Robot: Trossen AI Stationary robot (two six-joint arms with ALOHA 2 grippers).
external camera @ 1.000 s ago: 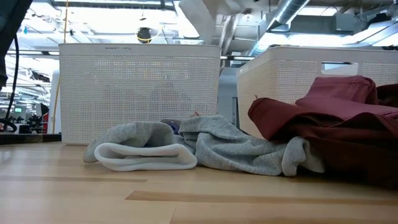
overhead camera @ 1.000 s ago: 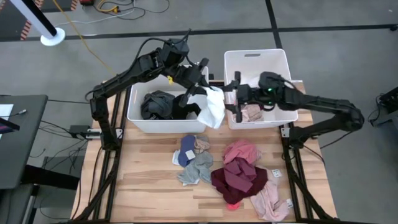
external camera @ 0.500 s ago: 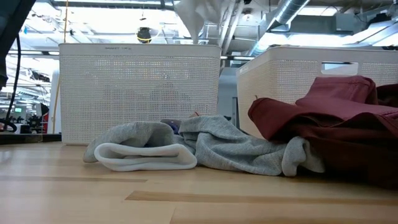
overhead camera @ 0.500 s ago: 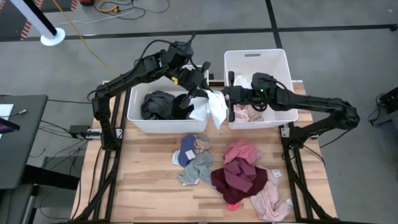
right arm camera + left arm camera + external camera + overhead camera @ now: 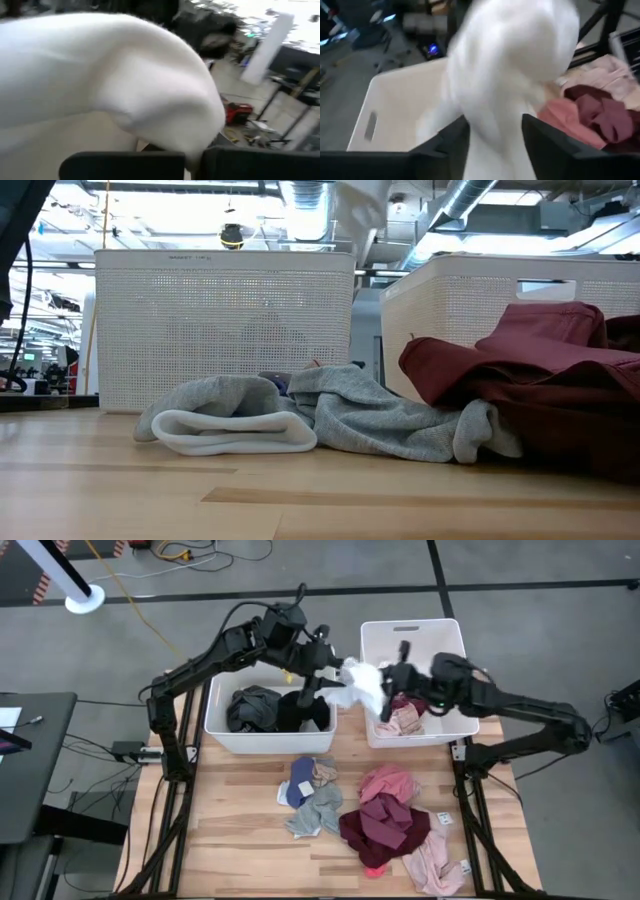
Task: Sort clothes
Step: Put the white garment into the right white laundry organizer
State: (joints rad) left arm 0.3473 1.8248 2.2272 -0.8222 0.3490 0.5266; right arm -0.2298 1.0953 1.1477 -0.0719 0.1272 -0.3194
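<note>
Bins: two | white garment: one (between claws)

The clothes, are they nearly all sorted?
Not yet. Dark clothes lie in the left bin, pinkish ones in the right bin. A white garment hangs between both grippers. The table pile remains.

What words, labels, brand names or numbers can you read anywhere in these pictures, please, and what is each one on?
No text can be read with confidence.
Left white bin: small dark print near its top rim in the low view, too small to read.
Small white tag on the table by the maroon garment: marks too small to read.
Orange-and-black hazard striping on the floor: a pattern only, no words.
</note>
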